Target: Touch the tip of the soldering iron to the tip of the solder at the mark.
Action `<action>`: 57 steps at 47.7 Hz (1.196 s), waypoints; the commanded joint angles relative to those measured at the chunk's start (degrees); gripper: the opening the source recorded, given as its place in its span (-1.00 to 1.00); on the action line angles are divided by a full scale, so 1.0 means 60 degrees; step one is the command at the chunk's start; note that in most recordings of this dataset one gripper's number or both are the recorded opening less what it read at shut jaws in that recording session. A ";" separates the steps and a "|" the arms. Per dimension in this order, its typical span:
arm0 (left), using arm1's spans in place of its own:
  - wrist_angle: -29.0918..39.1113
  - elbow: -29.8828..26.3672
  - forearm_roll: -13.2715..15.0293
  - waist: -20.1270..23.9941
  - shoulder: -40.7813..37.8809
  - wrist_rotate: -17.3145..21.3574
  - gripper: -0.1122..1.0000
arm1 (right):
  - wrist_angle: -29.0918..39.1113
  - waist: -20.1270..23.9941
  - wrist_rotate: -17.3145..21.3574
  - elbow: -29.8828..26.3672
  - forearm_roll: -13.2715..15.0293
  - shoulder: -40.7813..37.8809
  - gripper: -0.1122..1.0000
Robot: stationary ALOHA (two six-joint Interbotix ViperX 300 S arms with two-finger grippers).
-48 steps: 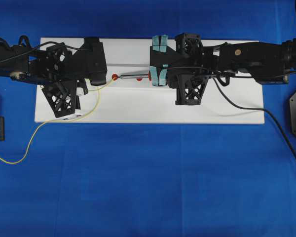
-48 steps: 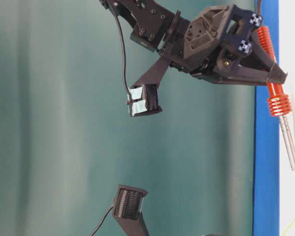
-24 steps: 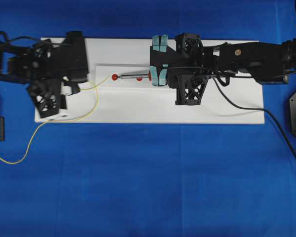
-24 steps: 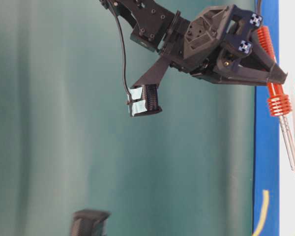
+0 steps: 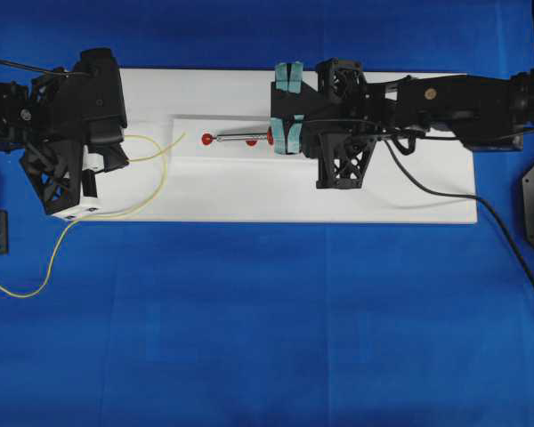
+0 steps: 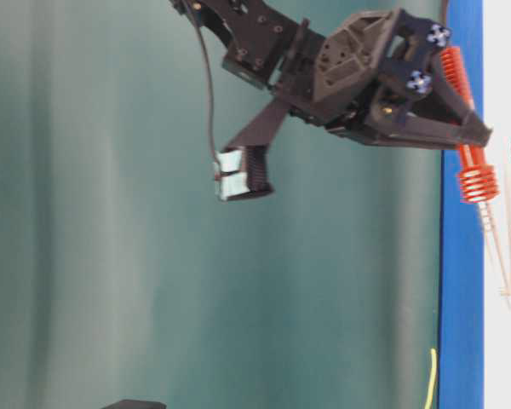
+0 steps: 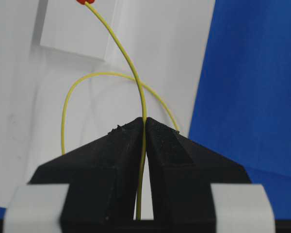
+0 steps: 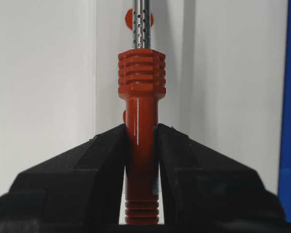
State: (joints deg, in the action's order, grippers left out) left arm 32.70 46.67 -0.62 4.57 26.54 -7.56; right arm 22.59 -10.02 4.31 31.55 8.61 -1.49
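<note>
Solder (image 5: pixel 151 178) pulls away from the red mark (image 5: pixel 207 139) as the left gripper (image 5: pixel 89 165), jaws clamped on the thin yellow wire, retreats to the white board's (image 5: pixel 249 200) left end; a second ago the wire's end sat at the mark beside the iron's tip. Contact looks lost (its free end now hangs just left of the mark). The right gripper (image 5: pixel 287 108), jaws shut on the orange-red handle, holds the soldering iron (image 5: pixel 249 137) slanted, tip down, silver shaft pointing left to the mark. The wire loops and trails onto blue cloth (image 5: pixel 249 338).
</note>
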 commanded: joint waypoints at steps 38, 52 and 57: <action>-0.0278 -0.0864 0.0015 0.0000 -0.0747 0.0000 -0.76 | -0.0059 -0.0073 0.0337 0.2036 0.0088 0.3428 -0.67; -0.0337 -0.2021 0.0000 0.0000 -0.2256 0.0073 -0.76 | 0.0029 -0.0146 0.0337 0.2109 0.0132 0.3442 -0.67; -0.0337 -0.2388 0.0000 0.0000 -0.2871 0.0103 -0.76 | 0.0117 -0.0176 0.0337 0.2109 0.0176 0.3442 -0.67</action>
State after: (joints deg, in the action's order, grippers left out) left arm 31.11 34.89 -0.62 4.57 10.81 -7.03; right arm 23.20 -10.90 6.33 44.82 9.32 17.93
